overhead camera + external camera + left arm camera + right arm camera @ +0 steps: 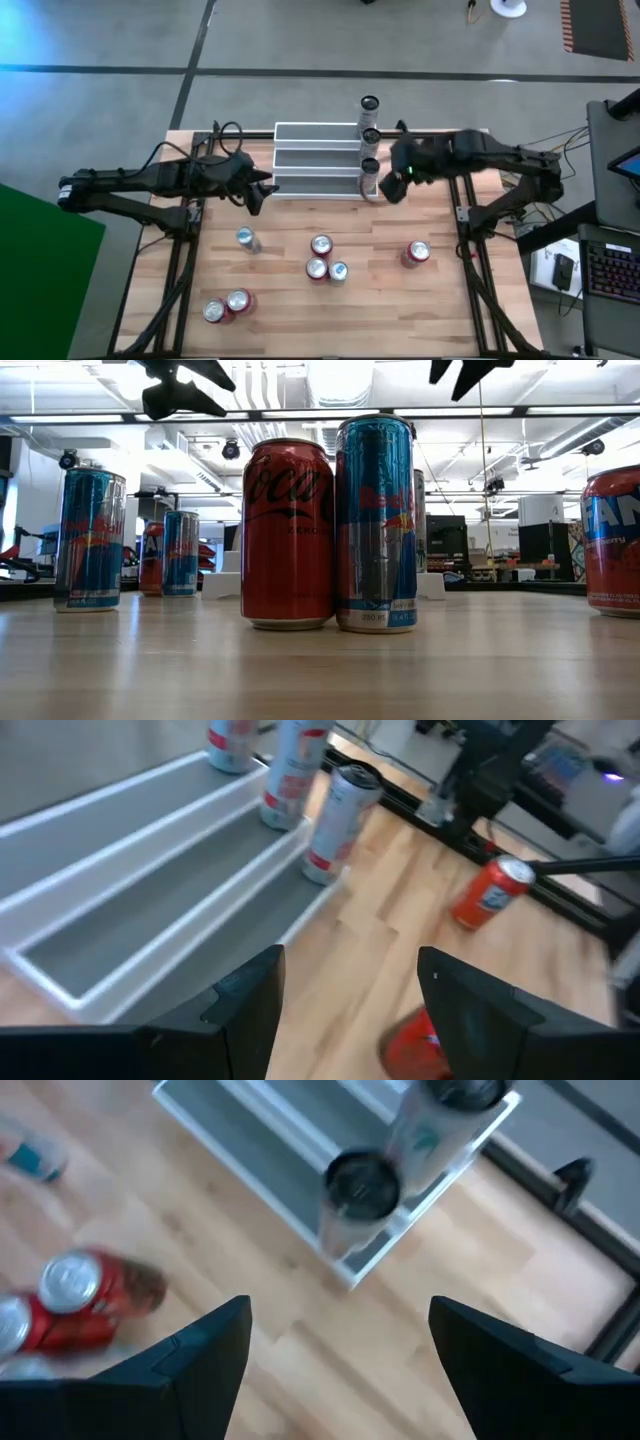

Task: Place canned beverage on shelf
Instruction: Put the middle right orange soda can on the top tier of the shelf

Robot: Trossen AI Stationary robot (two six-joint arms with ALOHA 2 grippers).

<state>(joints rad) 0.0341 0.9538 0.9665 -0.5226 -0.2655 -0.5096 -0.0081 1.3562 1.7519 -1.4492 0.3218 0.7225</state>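
The shelf (315, 158) is a white three-step rack with grey treads at the table's far edge. Three slim cans stand at its right end, one per step: top (369, 104), middle (370, 136), lowest (370, 168). My right gripper (388, 190) is open and empty, just off the shelf's near right corner, near the lowest can (358, 1188) without touching it. My left gripper (262, 192) is open and empty in front of the shelf's left end (120, 920). Other cans stand upright on the table.
Loose cans stand on the near half of the table: a slim blue one (245, 239), a cluster of three (322, 258) in the middle, a red one (415, 254) at the right, and two (227, 305) near the front left. The shelf's treads left of the three cans are bare.
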